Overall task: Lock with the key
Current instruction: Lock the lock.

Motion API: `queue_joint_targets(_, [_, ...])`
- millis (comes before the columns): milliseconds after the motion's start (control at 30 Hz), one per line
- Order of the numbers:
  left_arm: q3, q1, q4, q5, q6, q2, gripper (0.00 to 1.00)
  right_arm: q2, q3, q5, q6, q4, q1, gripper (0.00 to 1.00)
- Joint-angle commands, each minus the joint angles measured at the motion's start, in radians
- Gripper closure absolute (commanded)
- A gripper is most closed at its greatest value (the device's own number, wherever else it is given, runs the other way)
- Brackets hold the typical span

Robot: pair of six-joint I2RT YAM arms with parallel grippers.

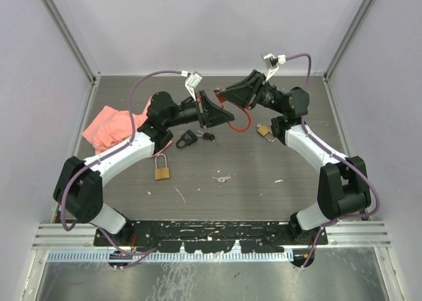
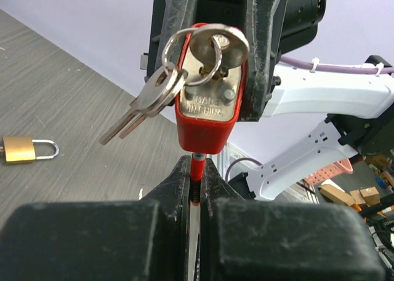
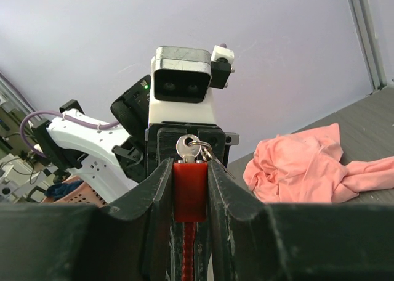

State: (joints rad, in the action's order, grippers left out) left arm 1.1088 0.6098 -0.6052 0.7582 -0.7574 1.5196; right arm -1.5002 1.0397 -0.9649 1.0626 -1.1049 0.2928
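Left jaws pressed together, pinching the red cable (image 2: pixel 196 169) of the red padlock (image 2: pixel 206 118) just under the lock body, nothing else in them. Right jaws part-spread and clamped on that lock body from both flanks. The right wrist view shows it clearly: red body wedged between the two fingers, ribbed cable running back toward that camera. So the lock is off the table (image 1: pixel 250 175), held mid-air between the two arms at centre-rear of the workspace, with the cable loop hanging below it. Relation that matters: the lock's plated end faces the left wrist, and the body's long axis lies roughly along the line from right jaws to left jaws. Key head (image 2: pixel 214 45) on its ring sits at the upper edge of that plate, just above the left jaws. Can't tell if its blade is seated in the keyway. Spare keys (image 2: pixel 143 113) dangle off the ring to one side. Left arm is nearer the key; right arm is behind the body and blocked from it. Judgement: the turn has to come from the left side, meaning release the cable and go up a little to the key head, with the right holding the body steady. Elsewhere on the table: brass padlock (image 1: pixel 161 172), black padlock (image 1: pixel 188 140), second brass padlock (image 1: pixel 264 130), loose keys (image 1: pixel 222 178), pink cloth (image 1: pixel 109 128), all well apart from the held lock.
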Motion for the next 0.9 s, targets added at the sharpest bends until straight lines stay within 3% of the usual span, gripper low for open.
queue_joint_targets(0, [0.007, -0.021, -0.23, -0.166, -0.041, -0.033, 1.0, 0.018, -0.025, -0.027, 0.015, -0.115, 0.013, 0.99])
queue_joint_targets(433, [0.04, 0.003, -0.262, -0.213, -0.032, -0.004, 1.0, 0.014, -0.103, 0.049, 0.04, -0.237, 0.023, 0.99])
queue_joint_targets(867, [0.0, 0.065, -0.28, -0.439, 0.218, -0.044, 1.0, 0.005, -0.157, 0.114, 0.063, -0.298, 0.03, 0.99])
